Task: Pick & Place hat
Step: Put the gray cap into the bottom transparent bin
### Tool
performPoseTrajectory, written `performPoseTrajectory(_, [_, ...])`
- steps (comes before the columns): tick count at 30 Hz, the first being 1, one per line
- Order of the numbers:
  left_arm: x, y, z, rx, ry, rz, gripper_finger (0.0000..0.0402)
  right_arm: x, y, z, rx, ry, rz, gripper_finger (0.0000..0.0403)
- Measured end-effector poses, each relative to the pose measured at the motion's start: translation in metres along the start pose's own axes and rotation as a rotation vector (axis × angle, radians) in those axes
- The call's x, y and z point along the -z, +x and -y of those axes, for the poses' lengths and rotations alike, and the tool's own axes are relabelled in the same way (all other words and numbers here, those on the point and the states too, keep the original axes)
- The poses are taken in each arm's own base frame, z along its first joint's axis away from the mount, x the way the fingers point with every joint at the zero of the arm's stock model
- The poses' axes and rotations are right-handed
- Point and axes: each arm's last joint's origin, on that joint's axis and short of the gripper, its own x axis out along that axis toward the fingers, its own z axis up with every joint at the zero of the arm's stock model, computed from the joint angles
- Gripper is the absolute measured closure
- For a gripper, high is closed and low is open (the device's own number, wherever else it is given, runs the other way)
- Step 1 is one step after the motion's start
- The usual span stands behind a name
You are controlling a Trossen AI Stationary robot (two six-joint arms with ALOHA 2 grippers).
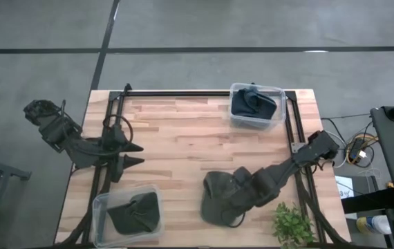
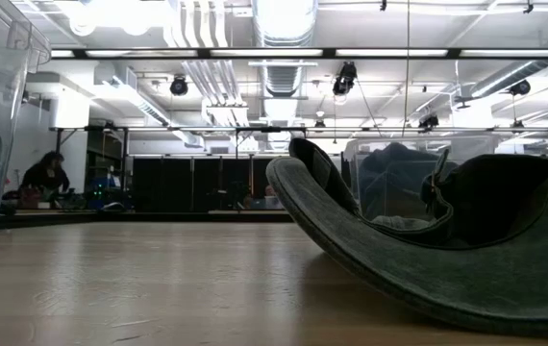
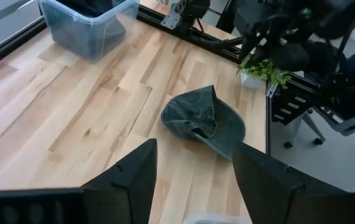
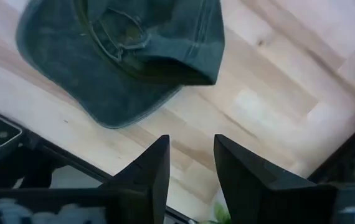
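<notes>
Hat: a dark green cap [image 1: 219, 197] lies on the wooden table [image 1: 183, 149] near the front edge, right of the middle, turned so its inside and brim show; in the low view [image 2: 428, 250] it rests on its curved brim.
Right gripper: the right gripper [image 1: 242, 200] is low over the cap; in the right wrist view [image 4: 190, 171] its jaws stand a little apart with only bare wood between them, and the cap [image 4: 124, 56] is just beyond the tips, not held.
Front box: a clear plastic box [image 1: 126, 214] at the front left holds another dark cap.
Plant: a small green plant [image 1: 292, 225] stands at the front right corner.
Left gripper: the left gripper [image 1: 136, 153] waits at the left side; its jaws are part open and empty.
Back box: a second clear box [image 1: 256, 105] at the far edge, right of the middle, holds dark cloth.
</notes>
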Motion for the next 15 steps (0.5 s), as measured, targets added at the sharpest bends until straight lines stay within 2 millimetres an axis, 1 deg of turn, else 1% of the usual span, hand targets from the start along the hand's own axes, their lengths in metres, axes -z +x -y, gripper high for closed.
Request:
performPoseTrajectory(7, [-0.003, 0.000, 0.003, 0.026, -0.024, 0.024, 0.0202, 0.010, 0.028, -0.008, -0.037, 0.067, 0.006, 0.0261])
performPoseTrajectory(15, [-0.004, 0.000, 0.007, 0.091, -0.050, 0.012, 0.0202, 0.016, 0.053, -0.015, -0.089, 0.066, 0.003, 0.0205])
